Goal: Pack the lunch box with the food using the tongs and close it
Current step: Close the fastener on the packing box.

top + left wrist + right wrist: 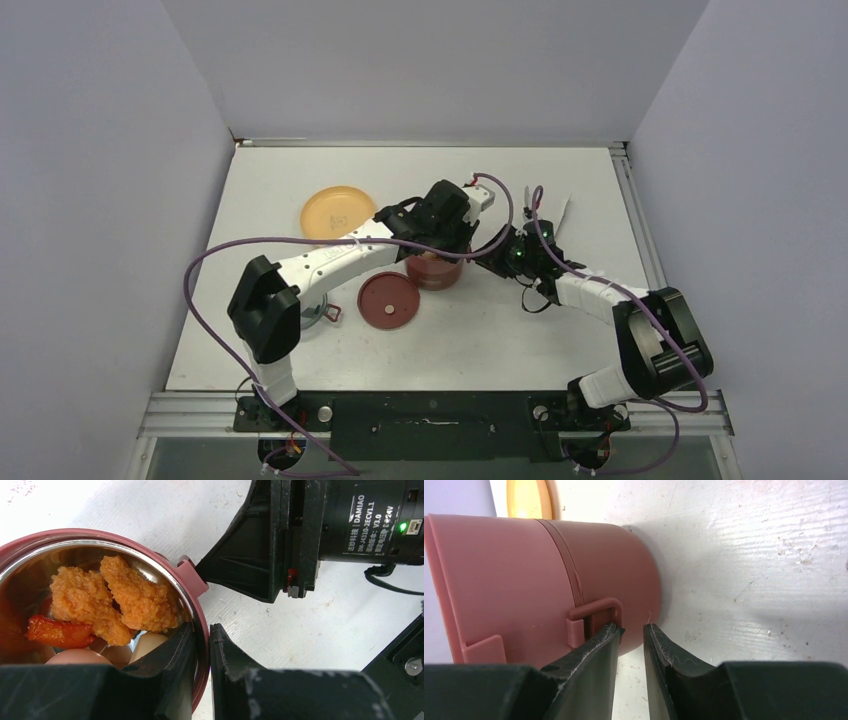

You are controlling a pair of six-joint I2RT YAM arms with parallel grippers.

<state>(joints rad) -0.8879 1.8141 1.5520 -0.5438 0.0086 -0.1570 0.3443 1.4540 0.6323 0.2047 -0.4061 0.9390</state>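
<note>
A maroon lunch box container stands mid-table with its top off. In the left wrist view its steel inside holds the food: orange breaded pieces, a red piece and whitish egg-like pieces. My left gripper is shut on the container's rim, one finger inside and one outside. My right gripper sits low at the container's side. Its jaws stand a narrow gap apart with only table between them, and the left fingertip touches the small side handle. I can partly make out the tongs behind my right wrist.
A flat maroon disc lid lies just left of the container. Another steel-lined container sits under my left forearm. A yellow-orange plate lies at the back left. A thin pale part of the tongs shows behind the right wrist. Walls enclose the table.
</note>
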